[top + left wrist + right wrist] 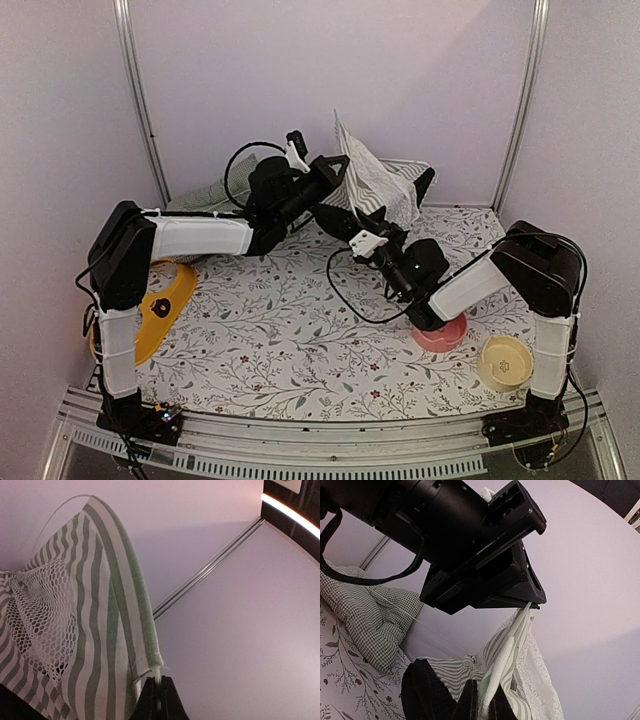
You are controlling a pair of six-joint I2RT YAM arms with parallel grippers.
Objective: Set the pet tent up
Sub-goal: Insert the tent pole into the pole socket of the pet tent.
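The pet tent (385, 185), green-and-white striped with white mesh, stands half-raised at the back of the table. In the left wrist view its striped fabric (95, 630) and mesh panel (42, 615) hang to the left, and my left gripper (159, 682) is shut on a thin white pole (160, 672) that comes out of a green sleeve. From above, the left gripper (335, 165) is at the tent's upper left edge. My right gripper (487, 702) is shut on a white fabric strip of the tent (502, 665), just below the left gripper (532, 602). From above, the right gripper (338, 212) sits at the tent's lower left.
A green checked cushion (205, 195) lies behind the left arm, against the back wall. A yellow dish (160, 305) sits at the left edge. A pink bowl (440, 335) and a cream bowl (505, 362) stand near the right arm's base. A floral mat (290, 340) covers the table.
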